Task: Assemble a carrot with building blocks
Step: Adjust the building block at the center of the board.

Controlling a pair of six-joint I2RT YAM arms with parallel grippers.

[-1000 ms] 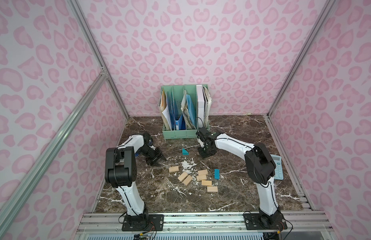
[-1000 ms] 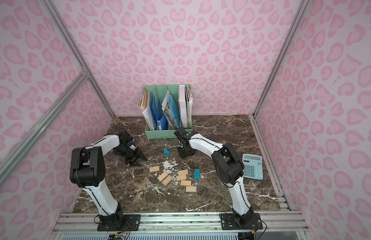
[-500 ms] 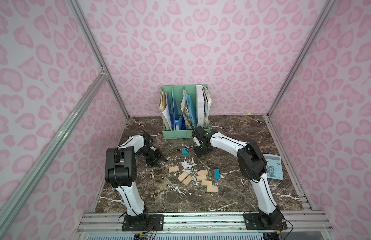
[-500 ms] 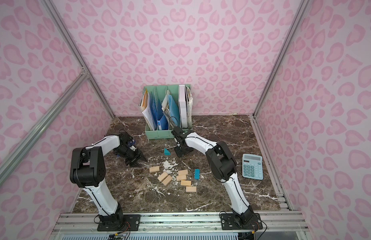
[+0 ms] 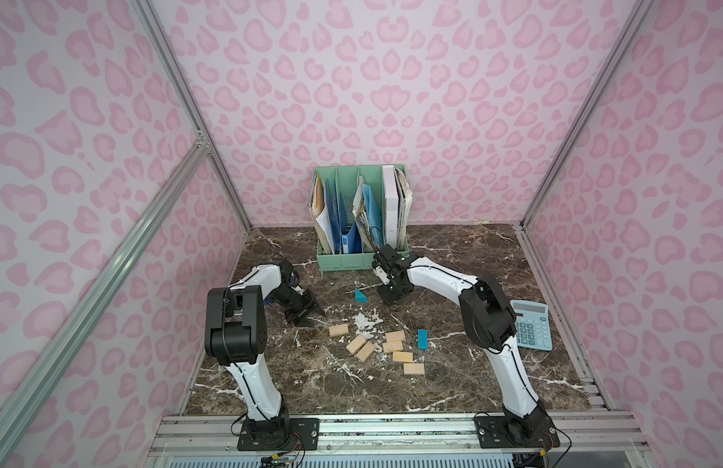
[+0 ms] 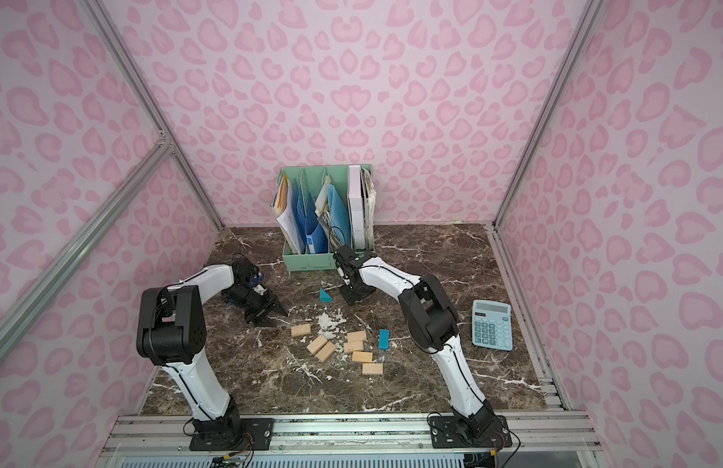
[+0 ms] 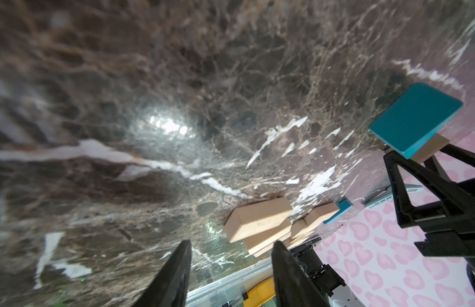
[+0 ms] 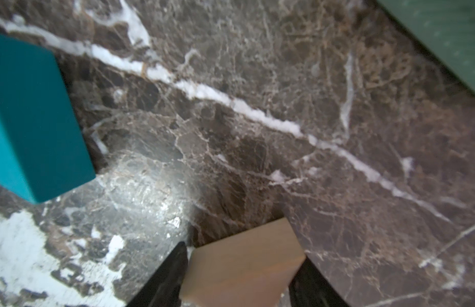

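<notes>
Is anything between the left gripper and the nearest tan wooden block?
Nothing visible: only bare marble tabletop lies between the open left gripper and the nearest pale tan wooden rectangular block.

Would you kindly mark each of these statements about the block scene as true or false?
1. The calculator lies on the robot's right side of the table. True.
2. The teal rectangular block touches the teal triangle. False: they lie apart, the rectangle beside the tan blocks, the triangle nearer the file organizer.
3. The left gripper is clamped on a block. False: its jaws stand open with nothing between them.
4. A tan wooden piece sits between the fingers of the right gripper. True.
</notes>
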